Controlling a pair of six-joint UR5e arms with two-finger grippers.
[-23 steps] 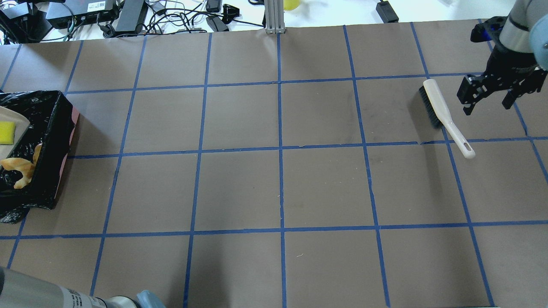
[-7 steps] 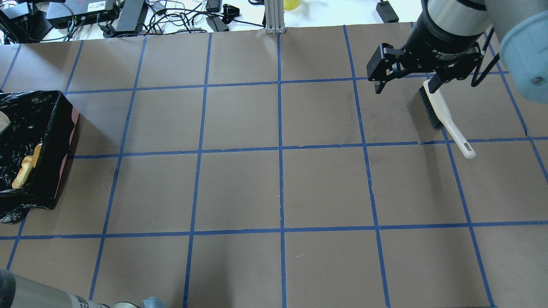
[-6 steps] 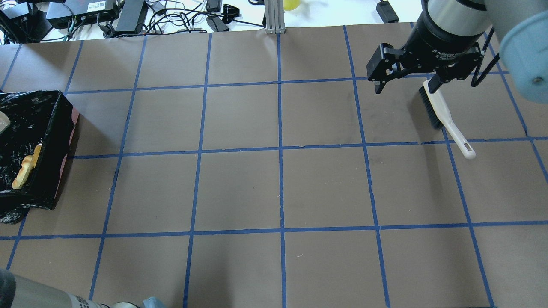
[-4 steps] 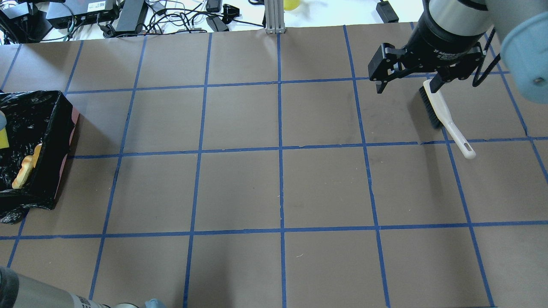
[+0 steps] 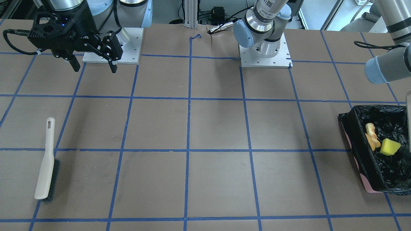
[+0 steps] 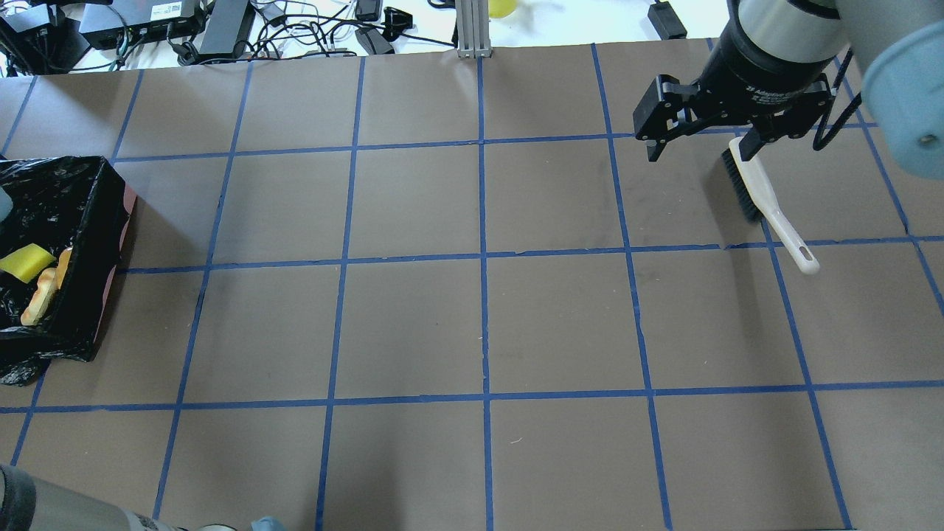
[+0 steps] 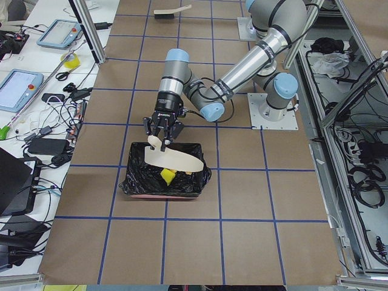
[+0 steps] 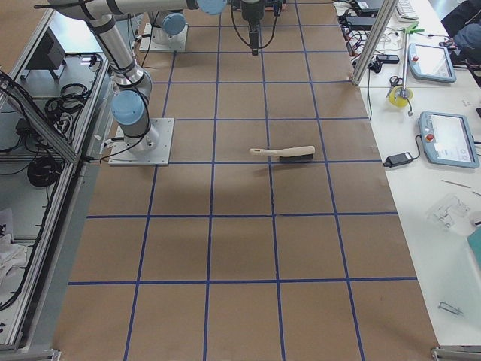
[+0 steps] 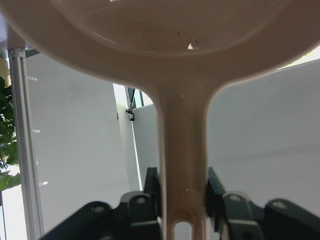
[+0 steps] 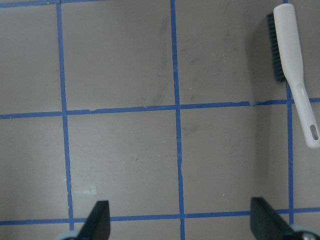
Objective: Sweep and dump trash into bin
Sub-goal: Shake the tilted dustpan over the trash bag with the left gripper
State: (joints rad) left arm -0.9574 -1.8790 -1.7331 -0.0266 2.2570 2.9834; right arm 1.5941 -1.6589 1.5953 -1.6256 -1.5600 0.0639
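Observation:
The bin (image 5: 356, 141), pink-sided with a black liner, stands at the table's left end and also shows in the overhead view (image 6: 88, 295). Inside it lie the yellow sponge wedge (image 5: 389, 147) (image 6: 26, 263) and the tan bread (image 5: 371, 136) (image 6: 40, 302). The golden-brown oval lies beside the bread. My left gripper (image 9: 182, 210) is shut on the handle of the beige dustpan (image 7: 176, 159), which hangs tilted over the bin. My right gripper (image 6: 697, 151) (image 5: 95, 69) is open and empty, hovering above the table beside the head of the brush (image 6: 767, 199).
The white-handled brush (image 5: 46, 160) lies flat on the table at its right end. Blue tape lines grid the brown table top. Cables and electronics (image 6: 221, 22) and an aluminium post (image 6: 472, 29) sit beyond the far edge. The arm bases (image 5: 263, 48) stand at the robot's side.
The yellow sponge has dropped off the dustpan into the bin beside the bread. The right gripper came in from the far right to beside the brush head, then stayed still.

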